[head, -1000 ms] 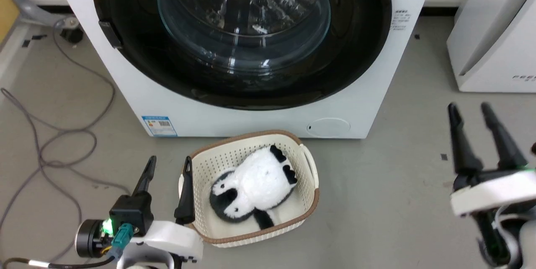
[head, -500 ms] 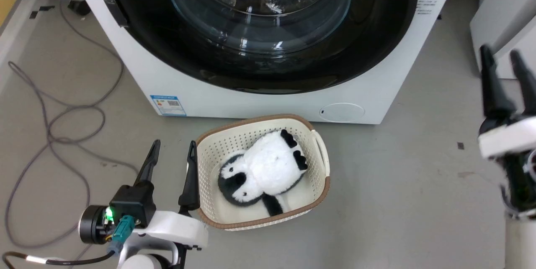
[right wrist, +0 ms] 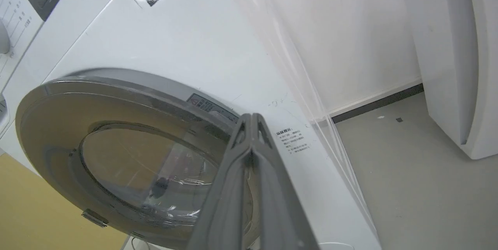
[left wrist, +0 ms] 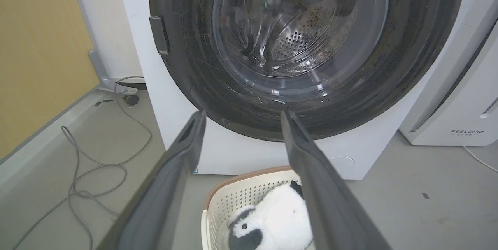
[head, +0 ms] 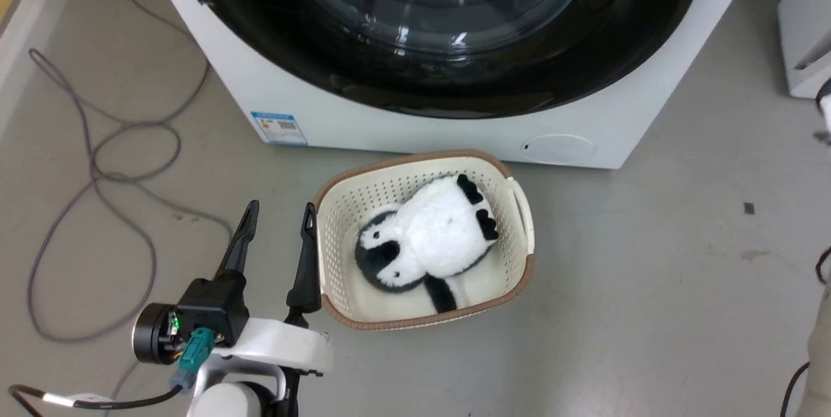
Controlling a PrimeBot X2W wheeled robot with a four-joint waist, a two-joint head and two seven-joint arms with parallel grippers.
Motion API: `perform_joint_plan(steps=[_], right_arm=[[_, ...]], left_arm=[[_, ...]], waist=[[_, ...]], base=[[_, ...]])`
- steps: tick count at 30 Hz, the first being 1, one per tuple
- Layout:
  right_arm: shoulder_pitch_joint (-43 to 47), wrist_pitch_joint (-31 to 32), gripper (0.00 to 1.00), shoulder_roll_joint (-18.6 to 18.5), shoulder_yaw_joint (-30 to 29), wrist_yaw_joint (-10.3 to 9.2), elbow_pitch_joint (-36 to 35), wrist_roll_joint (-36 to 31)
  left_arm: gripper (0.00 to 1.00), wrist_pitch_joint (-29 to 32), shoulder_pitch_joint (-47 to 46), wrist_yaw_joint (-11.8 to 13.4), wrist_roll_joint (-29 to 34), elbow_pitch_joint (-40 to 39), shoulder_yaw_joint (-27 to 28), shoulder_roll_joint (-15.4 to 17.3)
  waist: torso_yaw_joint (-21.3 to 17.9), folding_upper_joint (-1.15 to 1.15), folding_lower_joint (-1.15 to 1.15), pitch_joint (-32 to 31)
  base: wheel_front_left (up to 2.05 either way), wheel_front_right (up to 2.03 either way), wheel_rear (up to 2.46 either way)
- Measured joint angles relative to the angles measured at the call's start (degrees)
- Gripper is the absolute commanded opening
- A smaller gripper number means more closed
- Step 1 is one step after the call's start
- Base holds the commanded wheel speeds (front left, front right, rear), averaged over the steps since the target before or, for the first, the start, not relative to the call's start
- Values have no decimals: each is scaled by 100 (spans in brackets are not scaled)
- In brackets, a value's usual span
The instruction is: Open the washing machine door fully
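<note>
The washing machine (head: 454, 134) is a white box along the top of the head view. Its door (head: 448, 73), a glossy black disc with a clear glass bowl (left wrist: 299, 28), lies closed and flush against the front. A small dark handle tab (left wrist: 159, 39) sits on the door's left rim. My left gripper (head: 279, 215) stands open low over the floor, left of a basket and well short of the door. In the right wrist view my right gripper (right wrist: 251, 119) has its fingers pressed together, shut on nothing, high beside the door (right wrist: 116, 156) near its right rim.
A cream basket (head: 519, 209) holding a black-and-white plush penguin (head: 428, 241) stands on the floor right before the machine. Grey cables (head: 97, 164) loop on the floor at the left. A white FEELBIRD appliance (left wrist: 463, 121) stands right of the machine.
The head camera has tilted, so the whole scene slid. My right gripper rose up and out past the right edge of the head view. The left gripper stays beside the basket.
</note>
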Motion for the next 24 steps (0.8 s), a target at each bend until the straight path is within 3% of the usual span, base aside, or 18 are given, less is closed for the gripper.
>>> perform_joint_plan(steps=[24], right_arm=[[-2432,1762,0,-259,-745,0,2171,288]], left_arm=[[100,-298,-459,155,-347,-40,-304,-1]], waist=[[496,0,0,774]], base=[[0,0,0]])
